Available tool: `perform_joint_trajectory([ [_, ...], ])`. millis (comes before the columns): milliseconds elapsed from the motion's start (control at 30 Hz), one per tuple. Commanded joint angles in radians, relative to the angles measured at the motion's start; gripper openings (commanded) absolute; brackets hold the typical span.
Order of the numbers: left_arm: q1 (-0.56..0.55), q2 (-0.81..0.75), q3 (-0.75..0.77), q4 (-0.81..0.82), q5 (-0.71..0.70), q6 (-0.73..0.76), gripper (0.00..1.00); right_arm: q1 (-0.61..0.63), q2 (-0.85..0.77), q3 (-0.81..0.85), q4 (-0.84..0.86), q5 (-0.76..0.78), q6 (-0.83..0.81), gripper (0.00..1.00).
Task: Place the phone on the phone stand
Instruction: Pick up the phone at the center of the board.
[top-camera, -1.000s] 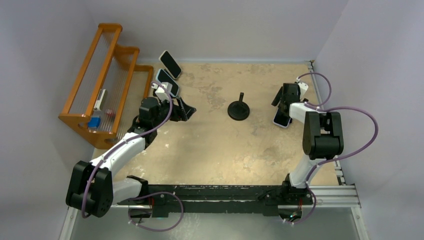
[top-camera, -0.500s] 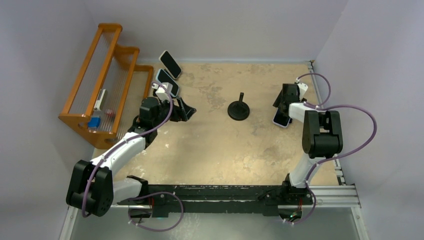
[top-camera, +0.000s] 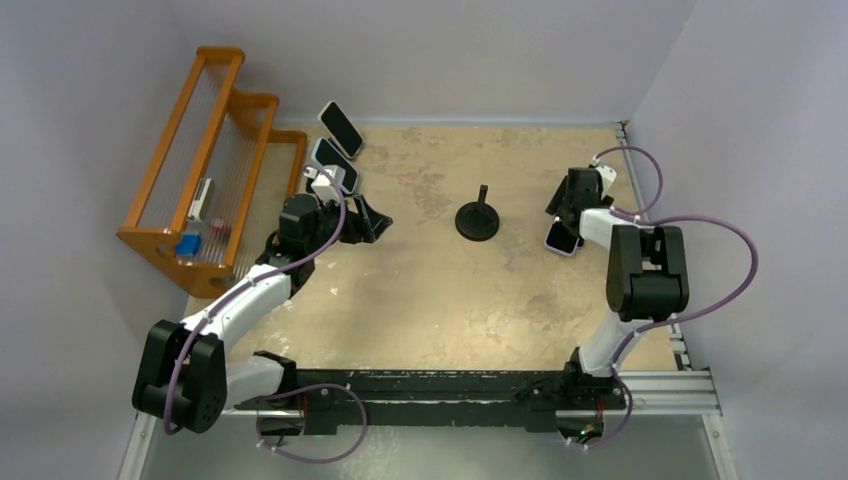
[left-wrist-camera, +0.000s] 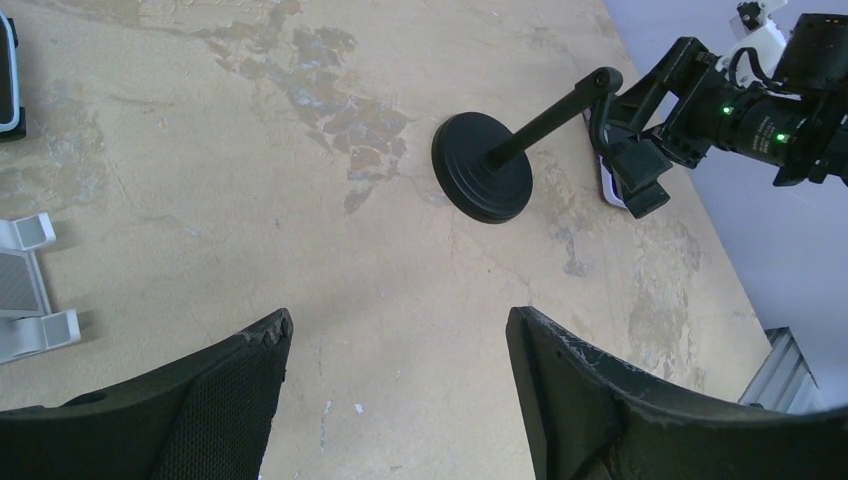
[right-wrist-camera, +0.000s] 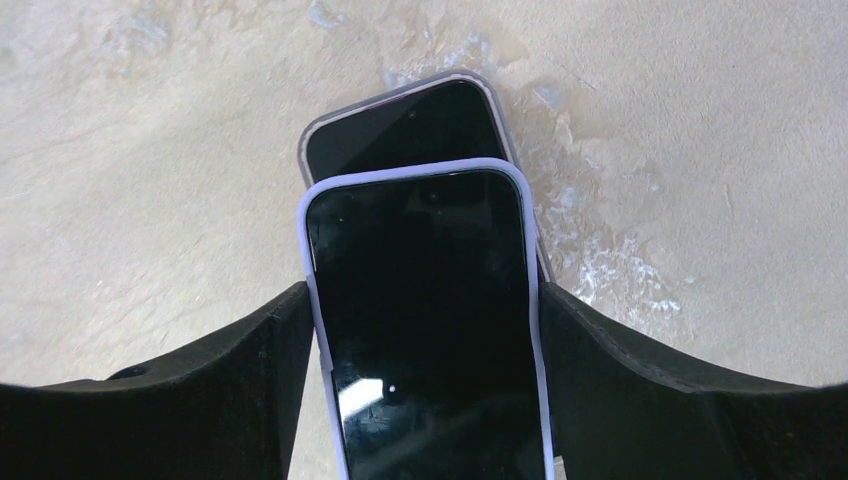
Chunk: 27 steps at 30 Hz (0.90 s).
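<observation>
A phone (right-wrist-camera: 425, 320) in a lilac case lies partly on top of a second, grey-cased phone (right-wrist-camera: 400, 125) at the right of the table. My right gripper (right-wrist-camera: 425, 300) is shut on the lilac phone, one finger pressed against each long edge. In the top view that phone (top-camera: 559, 240) pokes out below the right gripper (top-camera: 563, 222). The phone stand (top-camera: 478, 220), a black round base with a slanted post, stands mid-table to its left and holds nothing; the left wrist view also shows the stand (left-wrist-camera: 485, 178). My left gripper (left-wrist-camera: 400, 325) hovers open over bare table.
An orange wooden rack (top-camera: 200, 170) fills the far left. Two propped-up phones sit beside it, just behind my left gripper (top-camera: 375, 222). A white stand's edge (left-wrist-camera: 30, 290) shows in the left wrist view.
The right gripper's fingers have closed in onto the lilac phone's edges. The left arm has not moved.
</observation>
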Motion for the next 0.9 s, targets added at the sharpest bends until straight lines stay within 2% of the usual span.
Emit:
perform_joint_trajectory([
  [0, -0.006, -0.007, 0.038, 0.037, 0.021, -0.005, 0.77, 0.005, -0.133, -0.019, 0.051, -0.053, -0.034, 0.39],
  [400, -0.006, 0.050, 0.026, 0.120, 0.112, -0.020, 0.77, 0.017, -0.269, -0.027, 0.041, -0.089, -0.064, 0.41],
  [867, -0.026, 0.123, 0.029, 0.220, 0.171, -0.026, 0.77, 0.121, -0.353, -0.023, 0.043, -0.099, -0.090, 0.40],
])
